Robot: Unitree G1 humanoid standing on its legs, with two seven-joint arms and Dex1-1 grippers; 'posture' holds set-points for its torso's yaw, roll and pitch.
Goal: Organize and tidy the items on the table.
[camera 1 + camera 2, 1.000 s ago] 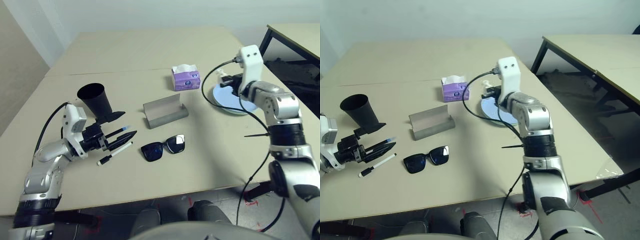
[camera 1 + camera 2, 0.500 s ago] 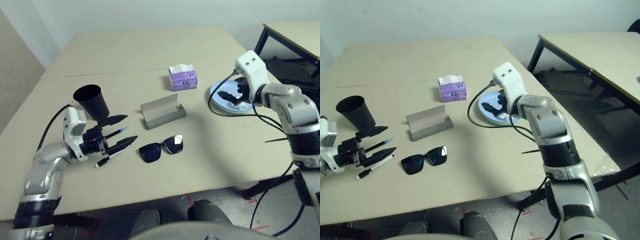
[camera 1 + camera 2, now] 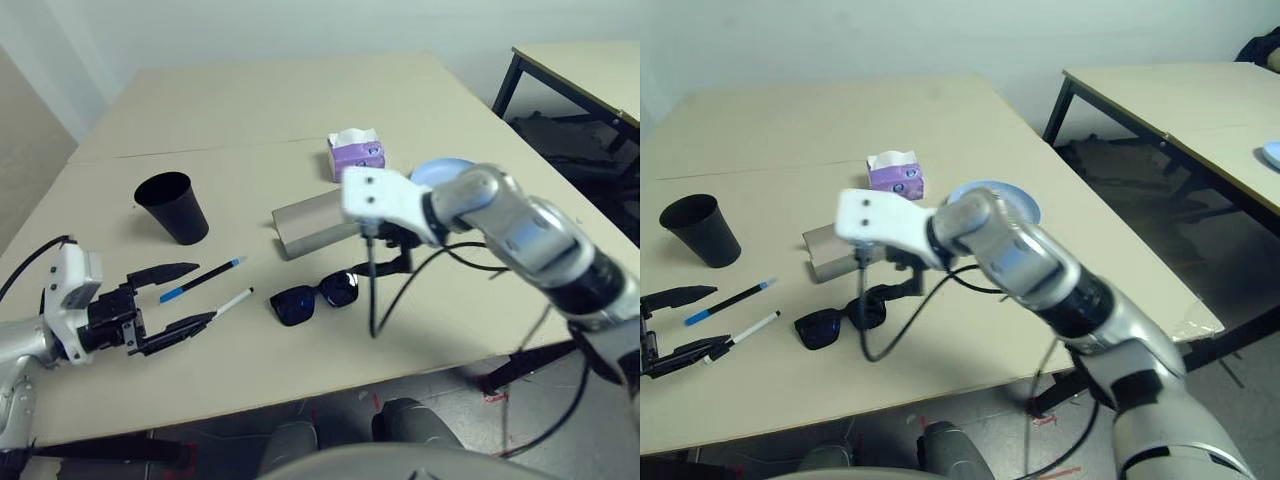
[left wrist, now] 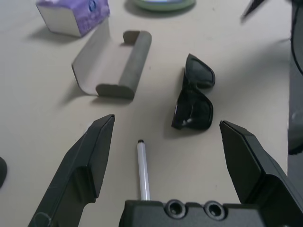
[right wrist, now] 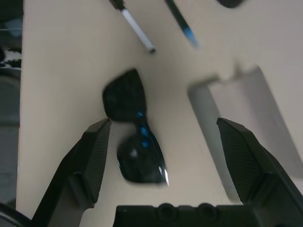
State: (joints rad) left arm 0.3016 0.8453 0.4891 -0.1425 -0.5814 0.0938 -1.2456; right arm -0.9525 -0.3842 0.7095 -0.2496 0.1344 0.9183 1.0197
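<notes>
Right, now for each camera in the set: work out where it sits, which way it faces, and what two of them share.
Left eye: on the head, facing forward and down at the table; both forearms show.
Right eye: beside it, same direction; right forearm and left end effector show.
Left wrist: on the left arm, looking along its open fingers towards the glasses case.
Right wrist: on the right arm, looking along its open fingers over the sunglasses.
Both wrist views share case and sunglasses.

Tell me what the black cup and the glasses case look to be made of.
Black cup: probably plastic, smooth and matte; its dark wall shows only soft shading, though painted metal is possible.

Glasses case: perhaps a stiff board or shell covered in grey leatherette, dull outside; the lining looks smooth and paler.
</notes>
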